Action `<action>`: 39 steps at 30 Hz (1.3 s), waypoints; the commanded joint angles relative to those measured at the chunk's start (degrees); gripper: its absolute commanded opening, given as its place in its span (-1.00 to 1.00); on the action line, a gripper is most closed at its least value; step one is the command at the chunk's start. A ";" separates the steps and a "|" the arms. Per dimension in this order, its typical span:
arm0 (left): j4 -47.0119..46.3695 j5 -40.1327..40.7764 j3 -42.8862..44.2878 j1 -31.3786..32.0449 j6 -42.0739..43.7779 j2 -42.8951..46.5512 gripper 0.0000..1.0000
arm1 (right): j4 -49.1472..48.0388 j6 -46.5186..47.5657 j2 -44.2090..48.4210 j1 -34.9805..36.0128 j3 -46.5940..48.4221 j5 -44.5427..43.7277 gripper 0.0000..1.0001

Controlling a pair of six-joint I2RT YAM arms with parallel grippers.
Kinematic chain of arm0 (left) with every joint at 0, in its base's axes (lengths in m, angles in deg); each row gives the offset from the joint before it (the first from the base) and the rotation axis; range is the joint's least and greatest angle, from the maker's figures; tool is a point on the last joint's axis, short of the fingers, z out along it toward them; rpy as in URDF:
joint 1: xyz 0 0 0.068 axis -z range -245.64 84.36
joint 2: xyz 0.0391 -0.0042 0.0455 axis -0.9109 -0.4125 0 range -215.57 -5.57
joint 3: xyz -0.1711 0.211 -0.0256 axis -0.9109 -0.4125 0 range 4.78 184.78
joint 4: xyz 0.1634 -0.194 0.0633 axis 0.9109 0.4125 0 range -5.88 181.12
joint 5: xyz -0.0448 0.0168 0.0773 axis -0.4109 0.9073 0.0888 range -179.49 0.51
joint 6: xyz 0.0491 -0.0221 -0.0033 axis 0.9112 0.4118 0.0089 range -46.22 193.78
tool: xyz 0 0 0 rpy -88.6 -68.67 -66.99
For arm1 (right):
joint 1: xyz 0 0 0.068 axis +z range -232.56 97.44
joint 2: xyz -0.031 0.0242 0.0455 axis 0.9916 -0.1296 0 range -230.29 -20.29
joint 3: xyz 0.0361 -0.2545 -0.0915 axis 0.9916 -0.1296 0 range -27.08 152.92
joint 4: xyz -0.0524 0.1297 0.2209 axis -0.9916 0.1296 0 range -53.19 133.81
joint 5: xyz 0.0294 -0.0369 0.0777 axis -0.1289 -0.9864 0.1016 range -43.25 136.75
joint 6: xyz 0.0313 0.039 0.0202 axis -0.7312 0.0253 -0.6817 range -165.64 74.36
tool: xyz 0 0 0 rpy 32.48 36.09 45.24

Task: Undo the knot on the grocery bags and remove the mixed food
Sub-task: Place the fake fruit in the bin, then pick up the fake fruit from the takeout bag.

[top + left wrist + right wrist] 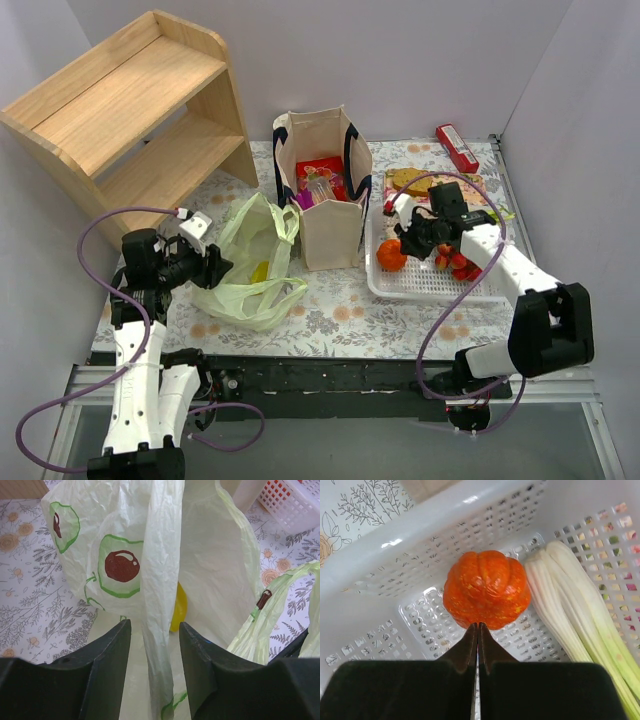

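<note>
The pale green plastic bag [255,262] lies open on the table left of the beige tote [325,195]. No knot shows; its handles hang loose, one looping at the front [268,300]. A yellow item [178,607] sits inside it. My left gripper [152,630] is open at the bag's left side [215,262], with a hanging strip of bag plastic [157,580] between the jaws, unpinched. My right gripper [478,626] is shut and empty, low in the white basket [430,285], its tips just short of the orange round fruit [486,587]. Red packets and a clear bottle [322,185] sit in the tote.
The basket also holds strawberries [458,262] and pale green stalks [570,610]. A red packet [456,147] lies at the back right. A wooden shelf [130,110] stands at the back left. Grey walls close both sides.
</note>
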 commanded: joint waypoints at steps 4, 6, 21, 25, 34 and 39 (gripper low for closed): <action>-0.96 -1.00 -1.18 -0.40 -0.58 0.70 -0.14 | 7.94 -3.17 -4.23 -6.22 7.78 11.89 -0.97; -1.31 -1.00 -1.27 -0.40 -0.58 0.79 -0.14 | 7.59 -4.31 -1.87 -6.31 10.06 13.74 -0.87; -0.61 -3.37 -0.21 -0.31 -1.19 0.70 -0.31 | -21.48 -10.38 8.11 29.71 11.56 14.19 -0.39; 0.45 -3.28 1.28 -0.31 -0.58 0.53 -0.45 | -31.25 -7.67 1.16 38.42 12.09 10.41 -0.54; 4.14 -2.50 3.13 -0.40 2.67 2.19 -0.67 | -40.48 -13.63 -18.01 43.61 21.67 -1.88 -0.86; 4.32 -2.49 2.87 -0.40 3.29 2.29 -1.00 | -41.37 -9.00 -23.81 45.98 21.33 -5.77 -0.87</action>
